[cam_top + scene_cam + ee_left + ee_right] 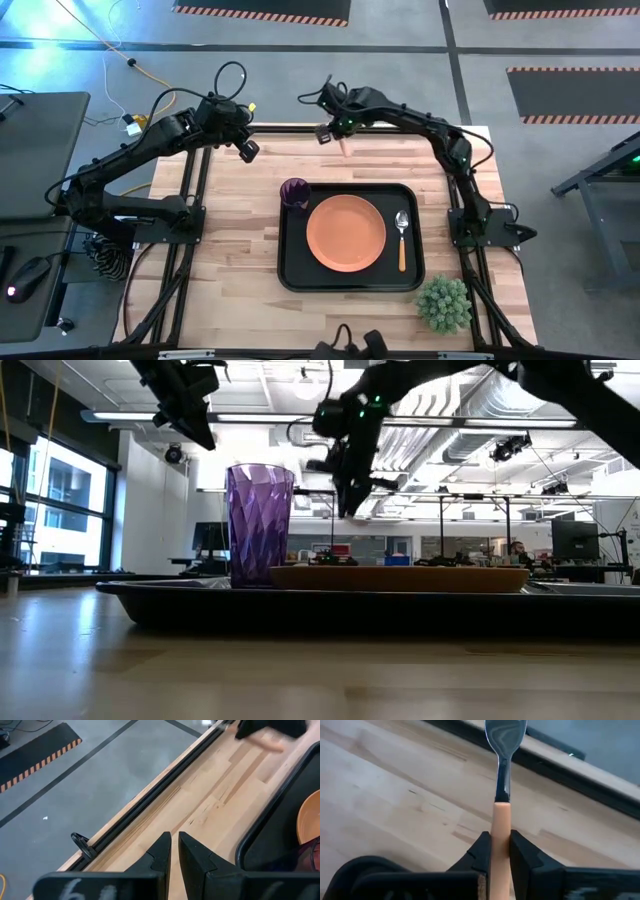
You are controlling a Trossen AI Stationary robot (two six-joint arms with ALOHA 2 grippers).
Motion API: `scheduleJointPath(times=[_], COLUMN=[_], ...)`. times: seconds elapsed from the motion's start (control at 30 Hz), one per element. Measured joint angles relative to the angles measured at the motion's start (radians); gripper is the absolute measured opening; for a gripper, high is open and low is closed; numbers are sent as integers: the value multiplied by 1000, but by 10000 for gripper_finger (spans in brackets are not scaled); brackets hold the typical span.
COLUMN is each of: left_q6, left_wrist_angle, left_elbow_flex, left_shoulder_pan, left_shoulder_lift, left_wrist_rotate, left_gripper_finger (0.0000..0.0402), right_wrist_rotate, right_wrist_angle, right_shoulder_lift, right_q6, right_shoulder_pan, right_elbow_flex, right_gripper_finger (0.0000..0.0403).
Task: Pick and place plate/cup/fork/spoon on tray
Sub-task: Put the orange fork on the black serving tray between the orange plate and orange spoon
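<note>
The wooden table (240,250) carries the black tray (352,282) a little toward three o'clock of its middle, long side running nine to three. The orange plate (345,232) lies flat at the tray's centre. The purple cup (294,192) stands upright at the tray's ten o'clock corner, just beside the plate's rim; in the low view the cup (259,525) rises well above the plate (400,577). The spoon (402,238) lies in the tray at three o'clock of the plate, bowl toward twelve, orange handle toward six. A green plant (443,303) sits on the table off the tray's five o'clock corner.

The right gripper (343,138) hangs above the table's far edge, at twelve o'clock of the tray, off the surface. Its fingers (481,851) are pressed against the pale orange handle of the fork (501,795), whose metal end points away from the wrist.

The left gripper (247,150) hovers over the far edge too, at eleven o'clock of the tray, its fingers (161,854) drawn nearly together with only a thin slit between them and nothing held
</note>
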Motion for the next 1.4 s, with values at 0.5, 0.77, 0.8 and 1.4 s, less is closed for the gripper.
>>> scheduleJointPath(times=[0.5,0.77,0.8,1.4], left_q6=[0,0,0,0], left_wrist_angle=[-7,-7,-7,-9], left_elbow_flex=[0,0,0,0], left_shoulder_pan=[0,0,0,0], left_shoulder_lift=[0,0,0,0], left_wrist_rotate=[0,0,0,5], left_gripper_finger=[23,23,23,23], right_wrist_rotate=[232,416,438,471], right_wrist_angle=[-213,-402,-434,-392], right_shoulder_lift=[-200,-285,-294,-729], right_q6=[47,139,160,658], right_shoulder_pan=[47,124,135,315], right_elbow_flex=[1,1,1,-561], right_gripper_finger=[26,20,20,25])
